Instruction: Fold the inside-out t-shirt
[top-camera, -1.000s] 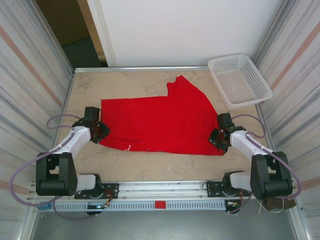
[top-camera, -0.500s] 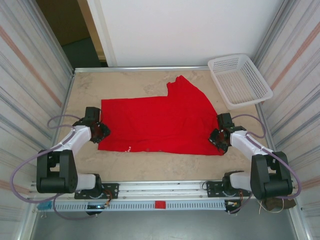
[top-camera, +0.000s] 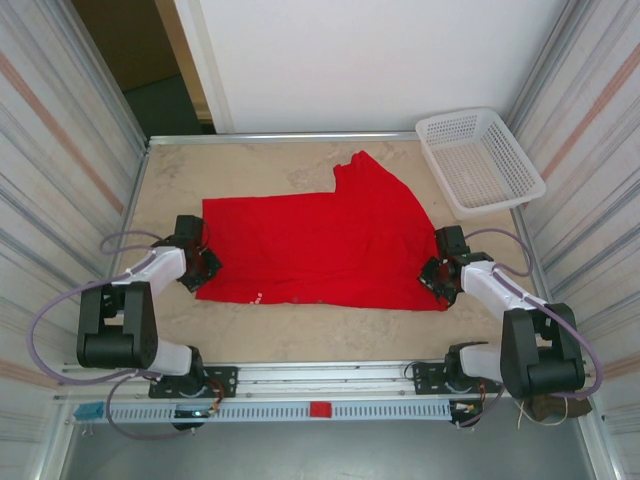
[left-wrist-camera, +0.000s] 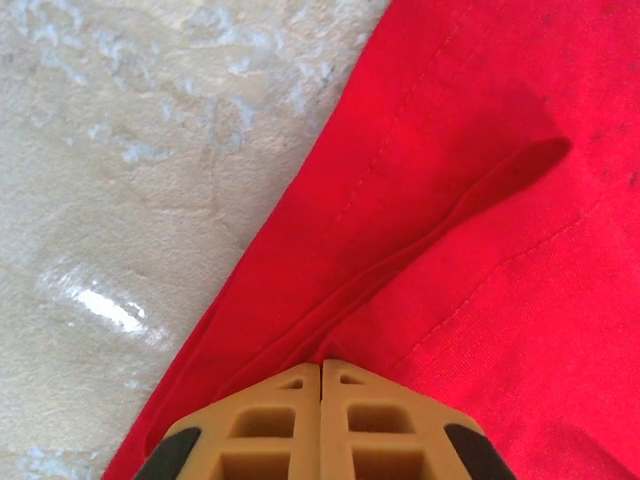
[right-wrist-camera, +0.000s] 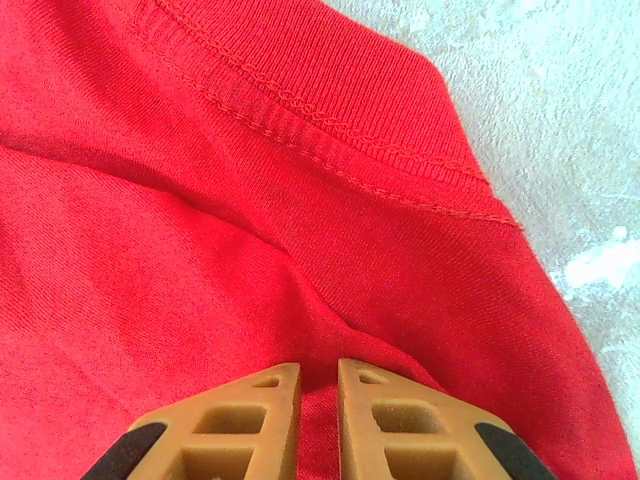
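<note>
Carrying everything: the surface (top-camera: 300, 340), pale and marbled, with a white basket (top-camera: 455, 116) at its far right corner.
Shirt: the inside-out t-shirt (top-camera: 320, 245) lies spread flat across the middle of the surface, one sleeve pointing toward the far side, apart from the basket. A small white mark (top-camera: 257, 296) sits by the near hem.
Left fingers (left-wrist-camera: 300, 410): pressed together at the shirt's left edge, pinching a thin raised ridge (left-wrist-camera: 450, 205) of cloth that runs into them.
Right fingers (right-wrist-camera: 285, 405): nearly together at the shirt's right edge, cloth bunched in the narrow gap, just inside a stitched band (right-wrist-camera: 330, 130).
Step, as judged: both edges are gripped, the left one still being straightened.
Risk, left: the pinch looks shallow. It may hold only the top layer, so a pull could peel the layers apart or let the cloth slip free.
Risk, both: uneven pulling would skew the shirt, and the far sleeve could drag and bunch.
</note>
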